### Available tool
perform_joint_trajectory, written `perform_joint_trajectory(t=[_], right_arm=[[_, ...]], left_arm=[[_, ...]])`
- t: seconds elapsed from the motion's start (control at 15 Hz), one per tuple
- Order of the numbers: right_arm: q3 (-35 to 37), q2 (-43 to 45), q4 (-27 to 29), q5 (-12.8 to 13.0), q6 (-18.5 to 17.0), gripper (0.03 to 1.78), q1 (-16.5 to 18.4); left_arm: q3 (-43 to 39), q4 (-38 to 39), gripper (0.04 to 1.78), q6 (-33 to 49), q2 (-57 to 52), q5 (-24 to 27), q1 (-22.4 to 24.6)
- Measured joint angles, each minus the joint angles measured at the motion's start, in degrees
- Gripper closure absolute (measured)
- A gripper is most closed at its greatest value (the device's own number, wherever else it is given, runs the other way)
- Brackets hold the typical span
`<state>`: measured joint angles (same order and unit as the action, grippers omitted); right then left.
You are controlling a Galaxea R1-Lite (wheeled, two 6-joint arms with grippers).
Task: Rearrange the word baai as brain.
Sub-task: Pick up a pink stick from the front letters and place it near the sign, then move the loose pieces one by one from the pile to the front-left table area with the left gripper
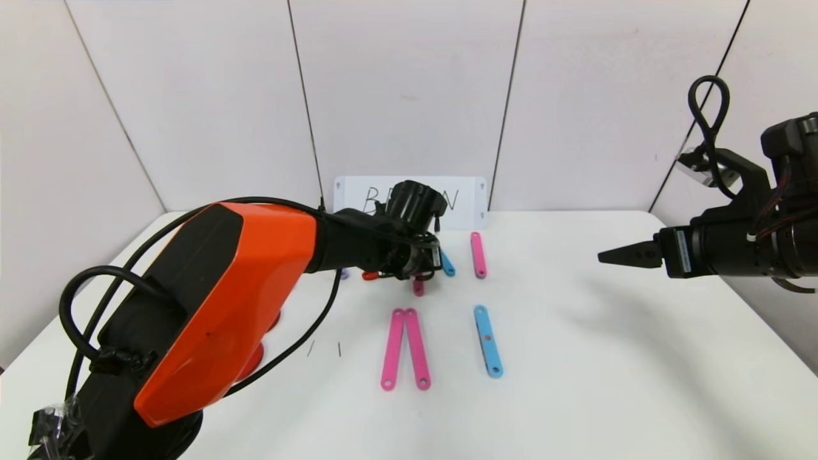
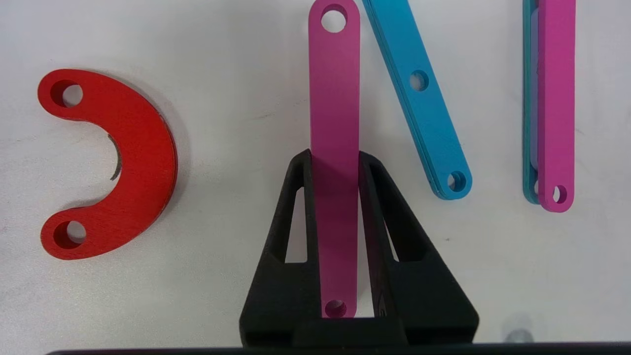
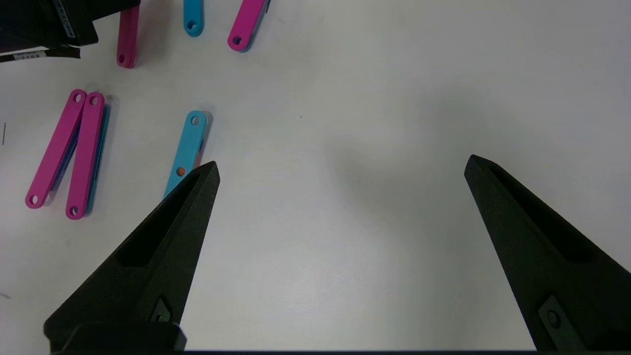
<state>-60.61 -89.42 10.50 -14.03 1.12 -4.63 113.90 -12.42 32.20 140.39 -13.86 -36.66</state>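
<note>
The word is a set of flat holed pieces on the white table. My left gripper (image 1: 418,276) is low over the back row, its fingers (image 2: 296,207) closed on the long edges of a pink strip (image 2: 334,98), whose end shows below it in the head view (image 1: 418,287). A red arc (image 2: 143,162) lies to one side, a slanted light-blue strip (image 2: 419,98) and a pink strip on a blue one (image 2: 556,98) to the other. A pink pair (image 1: 406,348) and a light-blue strip (image 1: 487,340) lie nearer me. My right gripper (image 1: 613,257) hovers open and empty (image 3: 342,162) at the right.
A white card (image 1: 470,198) with handwriting stands against the back wall, partly hidden by my left wrist. A small purple piece (image 1: 344,273) shows behind the left arm. The table's right half (image 1: 607,358) is bare white surface.
</note>
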Motion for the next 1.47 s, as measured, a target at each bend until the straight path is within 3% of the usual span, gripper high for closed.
perform_joint_trajectory(t=[0.2,0.53,0.73,0.87,1.47], right_arm=[[0.0,0.0,0.0,0.0,-0.02,0.07,0.0],[0.0,-0.02,0.0,-0.02,0.0,0.07,0.0],[0.0,-0.02,0.0,-0.02,0.0,0.07,0.0],[0.04,-0.02,0.0,-0.02,0.0,0.07,0.0],[-0.05,0.01,-0.02,-0.1,-0.05,0.07,0.0]], left_arm=[[0.0,0.18,1.26,0.02,0.18,0.09,-0.05],[0.0,0.38,0.44,-0.01,0.38,0.2,-0.09],[0.0,0.44,0.15,-0.01,0.35,0.26,-0.11],[0.0,0.57,0.08,-0.09,0.24,0.33,-0.13],[0.0,-2.86,0.08,-2.65,-3.64,-0.57,1.05]])
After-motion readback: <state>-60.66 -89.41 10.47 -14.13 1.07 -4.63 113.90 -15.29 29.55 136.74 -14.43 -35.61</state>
